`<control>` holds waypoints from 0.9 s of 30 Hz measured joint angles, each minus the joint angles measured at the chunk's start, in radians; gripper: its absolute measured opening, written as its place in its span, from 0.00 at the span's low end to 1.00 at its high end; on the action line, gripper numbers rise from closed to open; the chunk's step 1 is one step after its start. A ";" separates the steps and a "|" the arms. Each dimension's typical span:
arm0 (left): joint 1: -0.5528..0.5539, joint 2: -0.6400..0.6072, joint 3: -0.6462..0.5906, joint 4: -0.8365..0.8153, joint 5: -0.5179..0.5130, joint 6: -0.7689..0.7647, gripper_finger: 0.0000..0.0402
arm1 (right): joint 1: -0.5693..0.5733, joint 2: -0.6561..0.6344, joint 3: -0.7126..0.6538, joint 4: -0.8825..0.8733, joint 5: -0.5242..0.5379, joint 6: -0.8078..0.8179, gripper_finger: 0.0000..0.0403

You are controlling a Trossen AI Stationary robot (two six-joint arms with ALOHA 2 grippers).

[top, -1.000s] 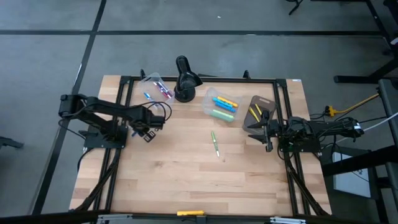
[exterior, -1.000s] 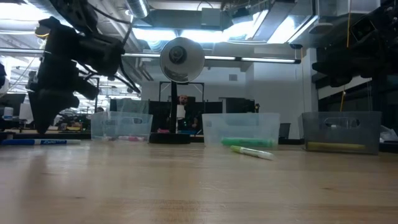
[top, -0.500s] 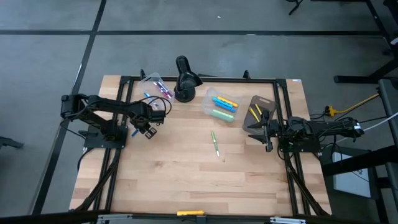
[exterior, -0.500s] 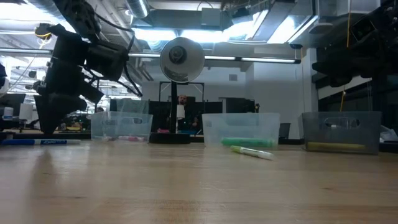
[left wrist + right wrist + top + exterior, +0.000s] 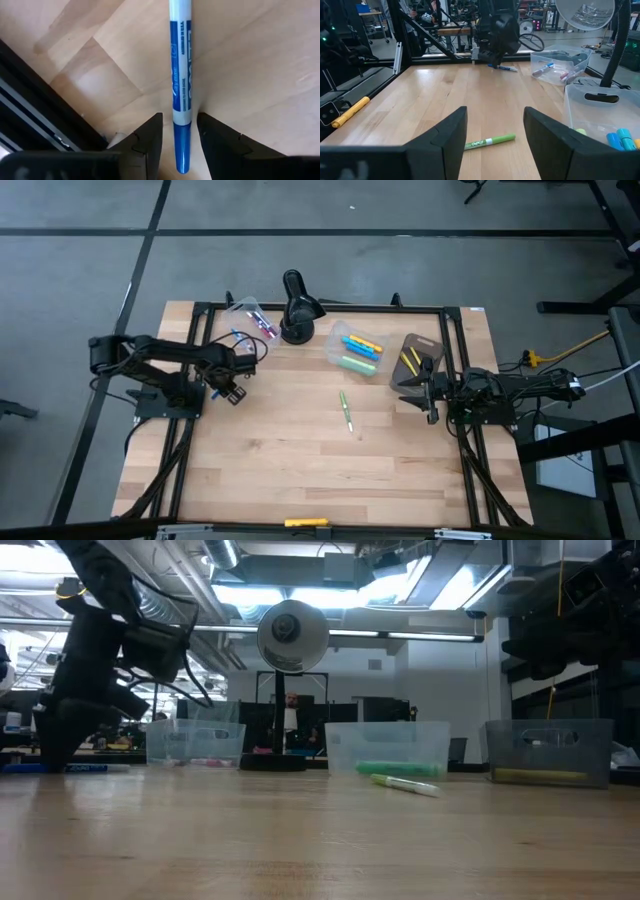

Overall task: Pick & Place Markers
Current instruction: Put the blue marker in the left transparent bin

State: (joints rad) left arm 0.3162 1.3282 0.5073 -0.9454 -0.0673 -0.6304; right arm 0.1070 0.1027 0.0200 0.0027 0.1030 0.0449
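A blue marker [image 5: 181, 90] lies flat on the wooden table near its left side, also seen in the low view [image 5: 88, 768]. My left gripper [image 5: 181, 142] points down over the marker's dark blue end. It is open, with one finger on each side of that end and a gap to each. It stands low over the table [image 5: 48, 755]. A green marker [image 5: 346, 411] lies loose at mid-table. My right gripper [image 5: 495, 117] waits open and level at the table's right side [image 5: 428, 398], holding nothing.
Two clear tubs and a smoky grey one stand toward the far edge: a left one [image 5: 252, 320] with pink and purple markers, a middle one [image 5: 357, 350] with blue, yellow and green markers, and the grey one at the right with yellow markers. A black desk lamp [image 5: 296, 308] stands between the first two. Black frame rails border the table.
My left gripper has moved toward the table's left edge and come down close to the table, over the blue marker. Its fingers have stayed open. The markers have not moved.
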 joint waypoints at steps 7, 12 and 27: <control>0.009 -0.065 0.003 0.034 0.015 0.005 0.20 | 0.000 0.000 0.000 0.000 0.000 0.000 0.48; 0.009 -0.067 0.003 0.044 0.017 0.006 0.08 | 0.000 0.000 0.000 0.000 0.000 0.000 0.48; 0.004 -0.070 0.006 0.061 -0.003 0.016 0.07 | 0.000 0.000 0.000 0.000 0.000 0.000 0.48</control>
State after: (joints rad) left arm 0.3203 1.2583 0.5132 -0.8845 -0.0700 -0.6144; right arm 0.1069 0.1024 0.0201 0.0029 0.1032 0.0449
